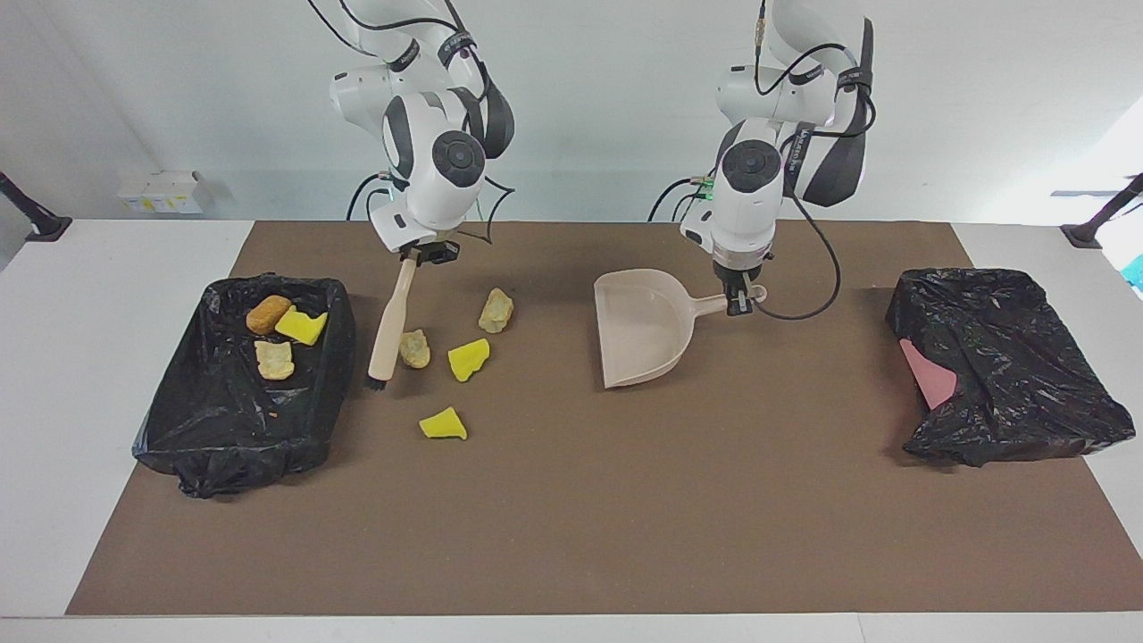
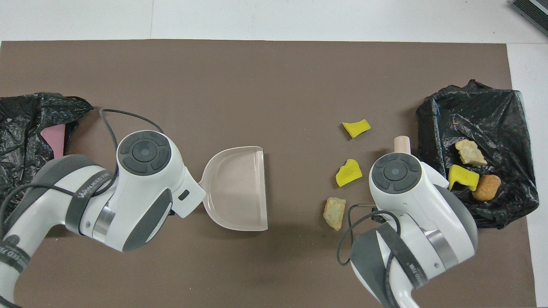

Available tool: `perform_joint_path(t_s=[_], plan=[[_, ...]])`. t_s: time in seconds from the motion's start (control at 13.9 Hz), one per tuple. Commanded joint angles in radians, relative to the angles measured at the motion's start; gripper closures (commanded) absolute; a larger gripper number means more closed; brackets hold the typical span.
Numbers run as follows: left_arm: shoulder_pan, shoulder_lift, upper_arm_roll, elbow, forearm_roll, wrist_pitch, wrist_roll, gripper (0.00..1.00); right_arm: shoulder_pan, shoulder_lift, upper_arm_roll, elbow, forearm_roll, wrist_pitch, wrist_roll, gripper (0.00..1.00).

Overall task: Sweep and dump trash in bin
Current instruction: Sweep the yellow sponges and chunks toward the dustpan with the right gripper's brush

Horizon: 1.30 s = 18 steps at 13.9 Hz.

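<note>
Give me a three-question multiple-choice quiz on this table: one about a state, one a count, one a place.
1. The dustpan is: A empty; B holding one piece; C heaped.
2. Pieces lying loose on the mat: A two; B four; C six.
3. The orange-brown lump lies: A in the dustpan; B on the mat; C in the black-lined bin.

Key: 1 A, its pan shows bare. 2 B, two yellow wedges and two beige chunks. 3 C, it sits inside the liner.
</note>
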Motion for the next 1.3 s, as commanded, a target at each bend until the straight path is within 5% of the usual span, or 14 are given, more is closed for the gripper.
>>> perform_joint_path(t_s=[0.0,0.58,1.23], plan=[[-0.067,-0.055,0.014,-0.079,0.033,0.048,-0.116,1.00,-0.020,0.004,0.013,-0.024,0.000,0.028,0.000,1.00],[-0.144,-0.057,0.012,-0.127,0.076,0.067,-0.299,1.00,-0.031,0.013,0.013,-0.093,0.000,0.081,0.002,1.00],[-0.145,-0.060,0.011,-0.136,0.076,0.071,-0.320,1.00,0.116,0.095,0.015,-0.072,0.280,0.192,0.040,1.00]])
